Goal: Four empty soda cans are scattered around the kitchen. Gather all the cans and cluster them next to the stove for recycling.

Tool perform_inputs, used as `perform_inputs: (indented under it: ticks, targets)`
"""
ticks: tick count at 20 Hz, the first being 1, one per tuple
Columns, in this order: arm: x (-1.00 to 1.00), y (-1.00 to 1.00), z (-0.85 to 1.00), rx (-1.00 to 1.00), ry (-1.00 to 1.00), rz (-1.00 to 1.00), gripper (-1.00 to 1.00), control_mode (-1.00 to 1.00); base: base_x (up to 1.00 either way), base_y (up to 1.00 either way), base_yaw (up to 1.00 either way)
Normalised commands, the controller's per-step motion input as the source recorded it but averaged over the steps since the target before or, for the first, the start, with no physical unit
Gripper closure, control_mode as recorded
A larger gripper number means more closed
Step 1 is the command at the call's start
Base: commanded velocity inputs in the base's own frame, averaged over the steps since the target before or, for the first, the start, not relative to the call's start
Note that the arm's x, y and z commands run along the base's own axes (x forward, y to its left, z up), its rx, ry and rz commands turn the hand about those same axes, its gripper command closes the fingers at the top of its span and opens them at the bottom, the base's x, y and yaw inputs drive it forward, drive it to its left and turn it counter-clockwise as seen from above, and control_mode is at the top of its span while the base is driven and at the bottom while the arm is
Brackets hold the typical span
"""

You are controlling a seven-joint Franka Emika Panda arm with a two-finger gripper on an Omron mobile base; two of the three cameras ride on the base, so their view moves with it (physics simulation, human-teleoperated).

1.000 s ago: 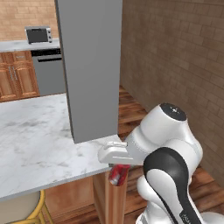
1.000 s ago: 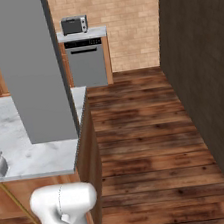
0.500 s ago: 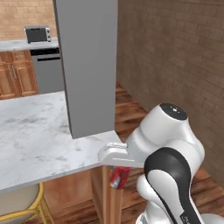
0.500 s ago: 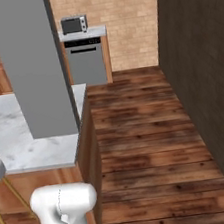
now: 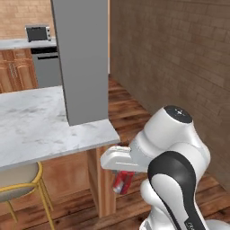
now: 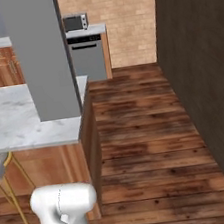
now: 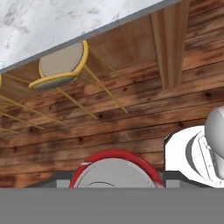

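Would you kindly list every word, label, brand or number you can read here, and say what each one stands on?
No text is legible in these pictures.
Small red cylindrical soda can with silver top, between the fingers: no print readable.
Steel microwave with dark window: too small to show any marking.
Robot's lower arm link carries faint grey marks, too blurred to read.

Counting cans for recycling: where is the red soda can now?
In the left base view, the soda can sits in the gripper, below the marble counter's corner.

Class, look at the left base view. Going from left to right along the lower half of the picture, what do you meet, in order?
Yellow-framed stool → marble counter → wooden support post → red soda can held in the gripper → brick wall.
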Motion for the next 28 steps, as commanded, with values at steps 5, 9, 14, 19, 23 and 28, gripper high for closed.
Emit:
perform_inputs:
  ticks: [5,9,14,19,23,28]
  targets:
    - [0.0,0.0,0.0,0.0,0.0,0.0,1.0,1.0,-0.56,0.26,0.0]
    - [0.0,0.0,0.0,0.0,0.0,0.0,1.0,1.0,-0.49,0.53,0.0]
    - [0.0,0.0,0.0,0.0,0.0,0.0,1.0,1.0,-0.48,0.76,0.0]
    - [0.0,0.0,0.0,0.0,0.0,0.0,1.0,1.0,-0.41,0.9,0.0]
    - [0.0,0.0,0.0,0.0,0.0,0.0,1.0,1.0,-0.36,0.92,0.0]
    - [0.0,0.0,0.0,0.0,0.0,0.0,1.0,1.0,-0.38,0.87,0.0]
